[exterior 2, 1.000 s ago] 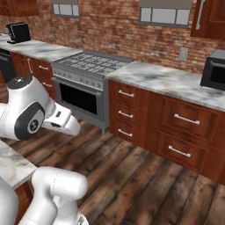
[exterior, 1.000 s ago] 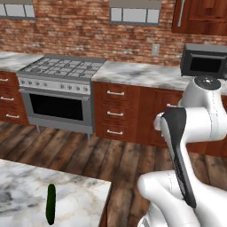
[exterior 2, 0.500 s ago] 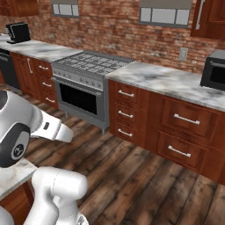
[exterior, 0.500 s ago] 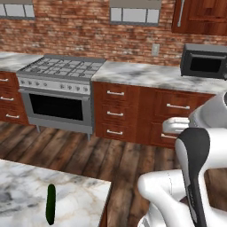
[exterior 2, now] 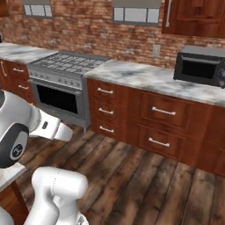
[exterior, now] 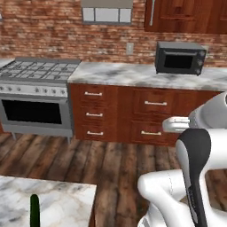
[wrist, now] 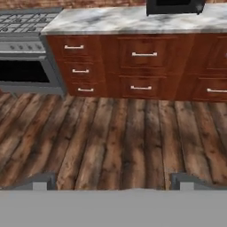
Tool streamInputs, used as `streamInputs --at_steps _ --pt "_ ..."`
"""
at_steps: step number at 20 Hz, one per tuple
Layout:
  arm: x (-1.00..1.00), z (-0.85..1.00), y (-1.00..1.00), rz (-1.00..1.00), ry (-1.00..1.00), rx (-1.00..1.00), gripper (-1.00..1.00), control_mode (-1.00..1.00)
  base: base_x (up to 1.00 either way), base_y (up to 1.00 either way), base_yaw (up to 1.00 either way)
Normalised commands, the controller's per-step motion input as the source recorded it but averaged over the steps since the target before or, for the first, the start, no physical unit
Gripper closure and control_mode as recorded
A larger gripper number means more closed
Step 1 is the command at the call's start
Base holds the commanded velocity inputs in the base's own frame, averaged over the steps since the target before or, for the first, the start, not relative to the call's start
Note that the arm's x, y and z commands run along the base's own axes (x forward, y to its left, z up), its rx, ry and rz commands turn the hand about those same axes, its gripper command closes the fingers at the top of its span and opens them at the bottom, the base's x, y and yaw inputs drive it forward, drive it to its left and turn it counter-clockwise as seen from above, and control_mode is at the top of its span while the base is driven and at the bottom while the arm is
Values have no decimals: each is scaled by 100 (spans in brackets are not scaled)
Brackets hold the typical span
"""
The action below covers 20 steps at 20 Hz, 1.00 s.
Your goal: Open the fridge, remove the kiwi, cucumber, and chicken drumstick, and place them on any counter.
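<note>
Above the wood floor (wrist: 115,142) — tool (wrist: 113,181) spread wide, empty.

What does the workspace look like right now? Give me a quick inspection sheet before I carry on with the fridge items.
Surface: corner of the marble island counter at lower left of the left base view.
Job's things: the cucumber lies on that counter near its edge; kiwi, drumstick and fridge: nothing seen.
Clutter: nothing seen.
Pincer: pincer open, nothing between the tips, aimed across the wood floor at the cabinet drawers.
Cables: nothing seen.
Surroundings: steel stove with oven at left, black microwave on the back counter, brick wall behind.
</note>
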Motion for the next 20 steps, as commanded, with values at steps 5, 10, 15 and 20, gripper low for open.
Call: streamInputs --at_steps 5,10,15,20 --pt "0 0 0 0 0 0 -100 100 -38 -53 -67" --pt "0 0 0 0 0 0 -100 100 0 -61 -82" --pt "0 0 0 0 0 0 -100 100 7 -88 -68" --pt "0 0 0 0 0 0 -100 100 0 -79 -73"
